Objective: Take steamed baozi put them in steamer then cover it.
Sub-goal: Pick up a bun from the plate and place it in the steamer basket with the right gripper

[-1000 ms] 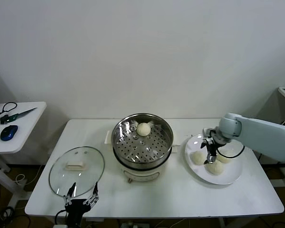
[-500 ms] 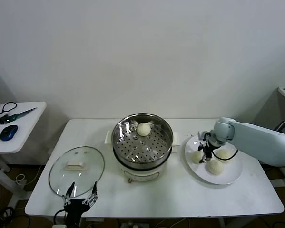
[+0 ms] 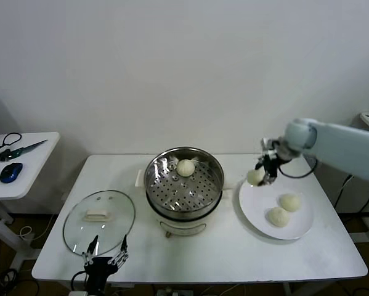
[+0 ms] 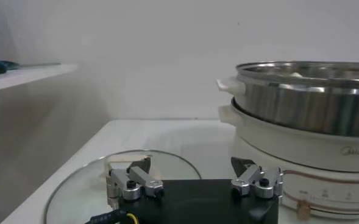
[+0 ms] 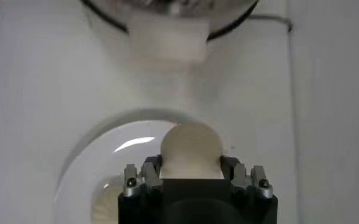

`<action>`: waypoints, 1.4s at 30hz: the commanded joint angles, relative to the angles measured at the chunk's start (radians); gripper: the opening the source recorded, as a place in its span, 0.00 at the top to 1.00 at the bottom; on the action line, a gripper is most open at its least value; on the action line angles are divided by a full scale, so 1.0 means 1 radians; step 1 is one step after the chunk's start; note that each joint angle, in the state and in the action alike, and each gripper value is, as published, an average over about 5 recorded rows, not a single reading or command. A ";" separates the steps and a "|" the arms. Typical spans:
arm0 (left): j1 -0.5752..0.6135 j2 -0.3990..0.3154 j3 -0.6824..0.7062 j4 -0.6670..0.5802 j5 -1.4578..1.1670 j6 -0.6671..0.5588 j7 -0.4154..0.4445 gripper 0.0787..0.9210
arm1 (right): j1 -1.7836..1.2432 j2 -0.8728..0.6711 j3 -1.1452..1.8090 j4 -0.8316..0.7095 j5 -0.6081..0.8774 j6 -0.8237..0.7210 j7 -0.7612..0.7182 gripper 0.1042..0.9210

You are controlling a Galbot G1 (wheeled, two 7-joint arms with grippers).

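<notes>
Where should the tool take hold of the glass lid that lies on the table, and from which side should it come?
Grip the small cream handle at the centre of the glass lid, coming straight down from above. The lid lies flat on the table with the handle facing up, and the wide rim gives no narrow part to pinch.

Pale grey-white right arm (image 3: 338,143), black hand (image 3: 265,174) with silver screw-headed knuckles.

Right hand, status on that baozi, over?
Right hand shut on baozi, lifted above plate edge. Left hand open, parked near cover. Steamer uncovered, path looks clear.
</notes>
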 commanded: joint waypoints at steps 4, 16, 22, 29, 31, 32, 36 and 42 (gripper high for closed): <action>-0.001 0.002 0.001 -0.002 0.001 0.002 0.001 0.12 | 0.311 0.184 -0.035 0.198 0.322 -0.065 0.039 0.34; 0.009 0.004 -0.010 -0.014 -0.008 -0.007 -0.001 0.12 | -0.078 0.492 0.063 0.108 0.276 -0.207 0.260 0.34; 0.016 0.002 -0.010 -0.014 -0.007 -0.014 -0.003 0.12 | -0.194 0.534 0.067 0.033 0.213 -0.240 0.305 0.34; 0.015 0.004 -0.010 -0.008 -0.005 -0.018 -0.004 0.12 | -0.256 0.556 0.085 -0.031 0.185 -0.260 0.340 0.34; 0.015 0.004 -0.009 -0.008 -0.005 -0.018 -0.004 0.12 | -0.264 0.560 0.087 -0.041 0.175 -0.262 0.346 0.34; 0.015 0.003 -0.009 -0.008 -0.004 -0.018 -0.004 0.12 | -0.268 0.562 0.088 -0.047 0.169 -0.264 0.352 0.34; 0.015 0.002 -0.007 -0.008 -0.001 -0.018 -0.004 0.12 | -0.287 0.565 0.102 -0.069 0.155 -0.270 0.378 0.34; 0.017 -0.001 -0.005 -0.012 0.003 -0.018 -0.004 0.12 | -0.275 0.556 0.111 -0.065 0.153 -0.252 0.352 0.31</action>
